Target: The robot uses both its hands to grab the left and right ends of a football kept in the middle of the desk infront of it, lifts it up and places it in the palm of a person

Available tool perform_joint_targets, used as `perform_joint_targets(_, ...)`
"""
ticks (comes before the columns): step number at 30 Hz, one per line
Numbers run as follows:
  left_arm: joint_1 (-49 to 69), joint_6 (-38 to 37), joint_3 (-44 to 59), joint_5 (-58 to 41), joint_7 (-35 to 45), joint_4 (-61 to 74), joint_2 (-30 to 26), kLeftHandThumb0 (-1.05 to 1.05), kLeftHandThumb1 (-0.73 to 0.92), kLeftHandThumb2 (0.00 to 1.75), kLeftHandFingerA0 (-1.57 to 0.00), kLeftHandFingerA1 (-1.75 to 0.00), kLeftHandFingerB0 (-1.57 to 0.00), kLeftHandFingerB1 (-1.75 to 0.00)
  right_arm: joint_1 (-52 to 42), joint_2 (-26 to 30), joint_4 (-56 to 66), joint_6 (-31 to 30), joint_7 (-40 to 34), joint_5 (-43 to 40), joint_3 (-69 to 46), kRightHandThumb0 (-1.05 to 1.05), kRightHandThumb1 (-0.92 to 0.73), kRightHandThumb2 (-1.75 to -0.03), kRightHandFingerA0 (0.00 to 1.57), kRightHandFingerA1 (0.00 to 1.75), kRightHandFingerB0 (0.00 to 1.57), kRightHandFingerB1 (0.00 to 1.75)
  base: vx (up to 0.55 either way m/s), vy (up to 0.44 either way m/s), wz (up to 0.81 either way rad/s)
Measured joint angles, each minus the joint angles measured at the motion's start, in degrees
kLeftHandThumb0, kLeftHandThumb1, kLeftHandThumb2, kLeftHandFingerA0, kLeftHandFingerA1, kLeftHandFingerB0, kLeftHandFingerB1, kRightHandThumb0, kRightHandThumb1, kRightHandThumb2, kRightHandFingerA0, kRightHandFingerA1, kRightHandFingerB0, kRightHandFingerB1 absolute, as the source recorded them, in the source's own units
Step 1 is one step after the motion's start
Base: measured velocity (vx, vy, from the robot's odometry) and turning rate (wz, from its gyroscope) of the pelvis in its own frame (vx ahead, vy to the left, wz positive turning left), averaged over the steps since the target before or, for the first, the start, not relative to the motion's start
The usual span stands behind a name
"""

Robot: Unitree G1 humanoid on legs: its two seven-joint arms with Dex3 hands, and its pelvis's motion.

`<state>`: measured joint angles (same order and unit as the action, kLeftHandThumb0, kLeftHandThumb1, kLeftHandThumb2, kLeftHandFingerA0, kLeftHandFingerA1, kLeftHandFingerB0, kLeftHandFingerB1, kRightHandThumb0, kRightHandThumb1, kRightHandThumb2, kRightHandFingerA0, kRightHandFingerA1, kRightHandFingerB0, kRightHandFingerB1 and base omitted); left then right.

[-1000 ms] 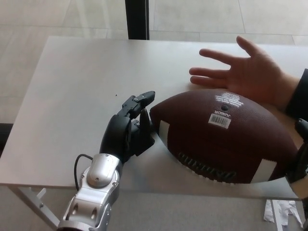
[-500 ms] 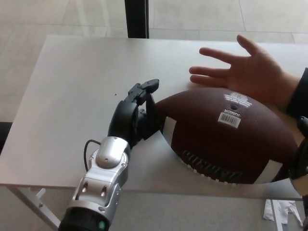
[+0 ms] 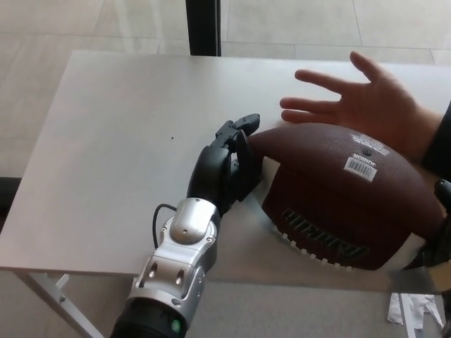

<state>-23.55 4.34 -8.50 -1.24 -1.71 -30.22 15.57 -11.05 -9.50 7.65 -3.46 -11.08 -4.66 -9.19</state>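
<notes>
Black left hand (image 3: 227, 169), fingers pressed on the brown leather football (image 3: 345, 193); right hand's barely visible, grip unclear; squeeze evenly toward the person's open palm (image 3: 377, 105)

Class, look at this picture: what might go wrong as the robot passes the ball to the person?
1. The football is pinched only at its tapered ends; it might squirt out of the left robot hand.
2. The person's open hand lies close behind the ball and could get bumped.
</notes>
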Motion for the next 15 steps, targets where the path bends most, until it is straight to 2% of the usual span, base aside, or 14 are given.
perform_joint_targets(2, 0.9, -0.3, -0.1, -0.1, 0.0, 0.3, 0.3, -0.87, 0.92, 1.33, -0.38, -0.75, -0.05, -0.35, 0.3, 0.1, 0.0, -0.1, -0.2, 0.0, -0.2, -0.89, -0.92, -0.69, 0.63, 0.57, 0.47, 0.36, 0.00, 0.000, 0.00)
perform_joint_targets(3, 1.1, -0.4, -0.1, -0.1, 0.0, 0.3, 0.3, -0.87, 0.92, 1.33, -0.32, -0.72, -0.06, -0.37, 0.5, 0.2, 0.0, -0.1, -0.2, 0.0, -0.2, -0.85, -0.72, -1.14, 0.57, 0.64, 0.39, 0.49, 0.00, 0.000, 0.00)
perform_joint_targets(4, 1.3, -0.5, -0.1, -0.1, 0.0, 0.5, 0.3, -0.87, 0.92, 1.34, -0.37, -0.75, -0.05, -0.34, 0.9, 0.3, -0.2, -0.1, -0.3, 0.0, -0.2, -0.91, -0.92, -0.68, 0.63, 0.58, 0.49, 0.36, 0.00, 0.000, 0.00)
perform_joint_targets(6, 1.9, -0.5, -0.3, -0.2, 0.0, 0.7, 0.1, -0.87, 0.92, 1.34, -0.37, -0.75, -0.05, -0.35, 1.5, 0.5, -0.5, -0.1, -0.5, 0.1, -0.3, -0.92, -0.92, -0.68, 0.63, 0.58, 0.49, 0.36, 0.00, 0.000, 0.00)
perform_joint_targets(7, 2.2, -0.5, -0.4, -0.2, 0.0, 0.9, 0.0, -0.96, 0.92, 1.04, -0.34, -0.74, -0.09, -0.35, 1.9, 0.6, -0.7, -0.1, -0.5, 0.1, -0.3, -0.92, -0.91, -0.68, 0.64, 0.58, 0.49, 0.37, 0.00, 0.000, 0.00)
perform_joint_targets(8, 2.6, -0.5, -0.6, -0.2, 0.0, 1.2, -0.2, -0.93, 0.92, 1.02, -0.33, -0.74, -0.10, -0.35, 2.3, 0.7, -0.8, -0.1, -0.6, 0.1, -0.3, -0.90, -0.92, -0.68, 0.65, 0.57, 0.47, 0.36, 0.00, 0.000, 0.00)
perform_joint_targets(9, 3.1, -0.5, -0.8, -0.2, 0.0, 1.7, -0.4, -0.88, 0.92, 1.34, -0.35, -0.74, -0.05, -0.34, 2.6, 0.7, -0.9, -0.2, -0.7, 0.1, -0.4, -0.91, -0.76, -1.15, 0.61, 0.65, 0.36, 0.48, 0.00, 0.000, 0.00)
perform_joint_targets(10, 3.4, -0.5, -1.1, -0.2, 0.0, 2.0, -0.7, -0.89, 0.92, 1.34, -0.36, -0.75, -0.05, -0.33, 3.0, 0.8, -0.9, -0.2, -0.8, 0.1, -0.4, -0.90, -0.92, -0.68, 0.64, 0.58, 0.46, 0.35, 0.00, 0.000, 0.00)
perform_joint_targets(11, 3.6, -0.5, -1.3, -0.3, 0.1, 2.2, -0.8, -0.89, 0.92, 1.34, -0.36, -0.75, -0.05, -0.33, 3.1, 0.9, -0.9, -0.2, -0.8, 0.1, -0.5, -0.90, -0.92, -0.68, 0.64, 0.58, 0.46, 0.35, 0.00, 0.000, 0.00)
perform_joint_targets(12, 3.9, -0.5, -1.6, -0.3, 0.1, 2.5, -0.9, -0.94, 0.92, 1.03, -0.34, -0.76, -0.12, -0.37, 3.5, 1.0, -0.9, -0.2, -0.9, 0.1, -0.5, -0.91, -0.91, -0.68, 0.65, 0.56, 0.46, 0.35, 0.00, 0.000, 0.00)
perform_joint_targets(13, 4.0, -0.5, -1.9, -0.4, 0.1, 2.7, -1.0, -0.94, 0.92, 1.03, -0.34, -0.76, -0.12, -0.37, 3.7, 1.1, -0.9, -0.2, -0.9, 0.1, -0.6, -0.91, -0.91, -0.68, 0.65, 0.56, 0.46, 0.35, 0.00, 0.000, 0.00)
perform_joint_targets(14, 4.2, -0.5, -2.0, -0.5, 0.1, 2.9, -1.1, -0.83, 0.92, 1.03, -0.35, -0.76, -0.12, -0.41, 4.0, 1.1, -0.9, -0.2, -1.0, 0.0, -0.7, -0.86, -0.72, -1.14, 0.59, 0.64, 0.38, 0.48, 0.00, 0.000, 0.00)
perform_joint_targets(15, 4.3, -0.4, -2.2, -0.7, 0.1, 3.0, -1.2, -0.83, 0.92, 1.03, -0.35, -0.76, -0.12, -0.41, 4.3, 1.1, -0.9, -0.2, -1.1, 0.0, -0.8, -0.86, -0.72, -1.14, 0.59, 0.64, 0.38, 0.48, 0.00, 0.000, 0.00)
